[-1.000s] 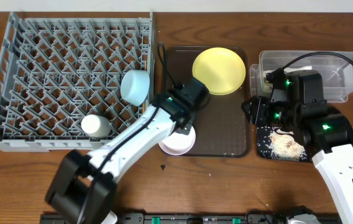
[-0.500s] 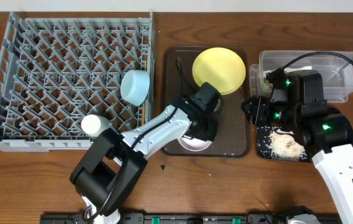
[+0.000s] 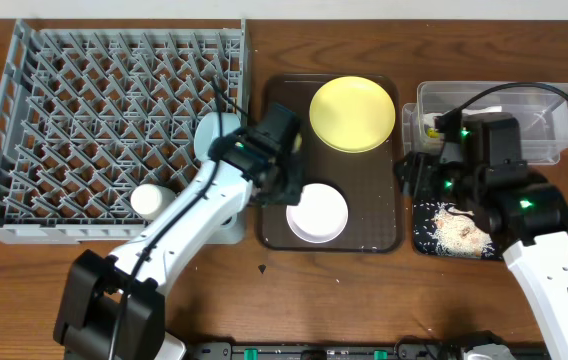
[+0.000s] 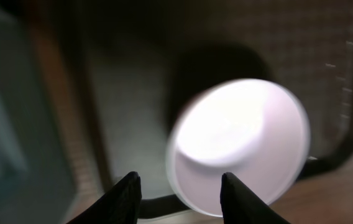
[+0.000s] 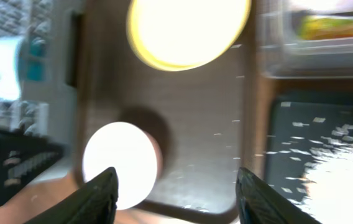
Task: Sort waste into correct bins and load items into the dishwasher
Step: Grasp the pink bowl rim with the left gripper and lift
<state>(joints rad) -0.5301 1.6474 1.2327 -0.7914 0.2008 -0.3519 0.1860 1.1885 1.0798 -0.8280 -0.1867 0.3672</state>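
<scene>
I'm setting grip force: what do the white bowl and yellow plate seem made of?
White bowl: smooth, evenly white, glossy; plastic or glazed ceramic, cannot tell which. Yellow plate: thin rim, flat even colour, soft sheen; probably plastic.

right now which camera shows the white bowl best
Overhead: the white bowl sits whole and sharp on the brown tray. Left wrist shows it close but blurred; right wrist shows a glared white disc.

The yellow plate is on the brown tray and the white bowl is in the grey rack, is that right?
Not quite. The white bowl is not in the grey rack; it sits on the brown tray, as the overhead view shows. The yellow plate is on that tray.
</scene>
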